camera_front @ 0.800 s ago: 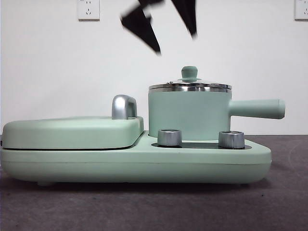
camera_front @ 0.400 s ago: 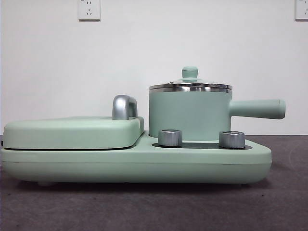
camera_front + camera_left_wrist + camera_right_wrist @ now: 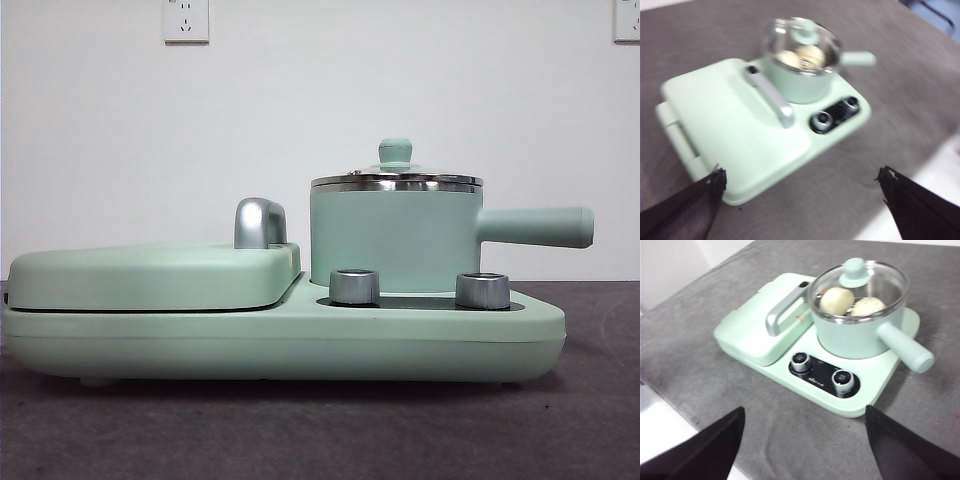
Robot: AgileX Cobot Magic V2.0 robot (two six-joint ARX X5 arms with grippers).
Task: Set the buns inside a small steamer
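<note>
The steamer [image 3: 395,238], a mint-green pot with a steel rim, a straight side handle and a green-knobbed glass lid [image 3: 856,271], stands on the right end of the cooker base [image 3: 280,340], behind two knobs. Through the lid both pale buns [image 3: 837,301] show side by side inside it. The left gripper [image 3: 800,181] and right gripper [image 3: 805,422] hang above the bench [image 3: 700,365], jaws spread wide, grasping nothing.

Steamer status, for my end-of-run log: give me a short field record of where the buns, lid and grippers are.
buns: both inside the small steamer, seen through the lid
lid: glass lid on the pot
steamer position: on the cooker base, behind the two knobs
left gripper: open, empty, off the cooker
right gripper: open, empty, off the cooker
</note>
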